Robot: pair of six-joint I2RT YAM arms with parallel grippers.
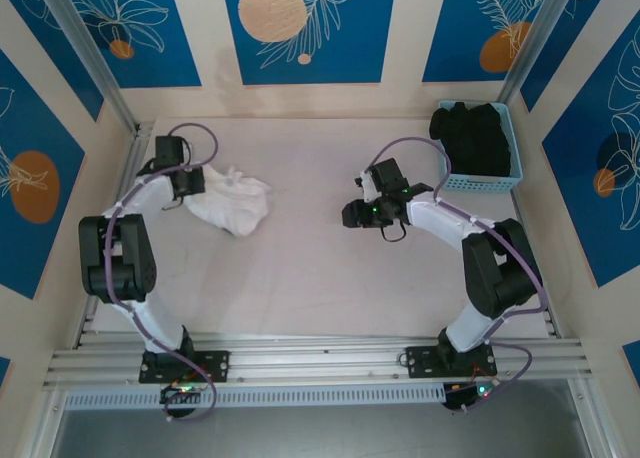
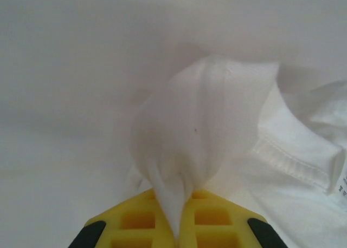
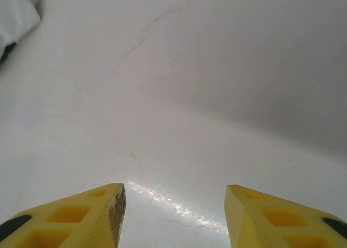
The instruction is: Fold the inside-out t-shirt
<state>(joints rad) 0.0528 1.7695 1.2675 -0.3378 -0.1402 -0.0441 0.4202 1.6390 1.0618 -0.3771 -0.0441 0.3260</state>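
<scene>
The inside-out t-shirt (image 1: 235,200) lies crumpled in a white heap on the left part of the table. My left gripper (image 1: 196,183) sits at its left edge. In the left wrist view, the yellow fingers (image 2: 217,221) of the left gripper (image 2: 174,195) are shut on a pinched fold of the t-shirt (image 2: 217,112), with a stitched hem to the right. My right gripper (image 1: 352,215) hovers over bare table right of centre, apart from the shirt. In its own view the right gripper (image 3: 174,193) is open with nothing between the fingers, and a corner of the t-shirt (image 3: 16,15) shows far off.
A light blue basket (image 1: 482,185) at the back right holds a black garment (image 1: 470,138). Metal frame rails run along the left edge (image 1: 135,148) and the near edge (image 1: 320,358) of the pale table (image 1: 320,278).
</scene>
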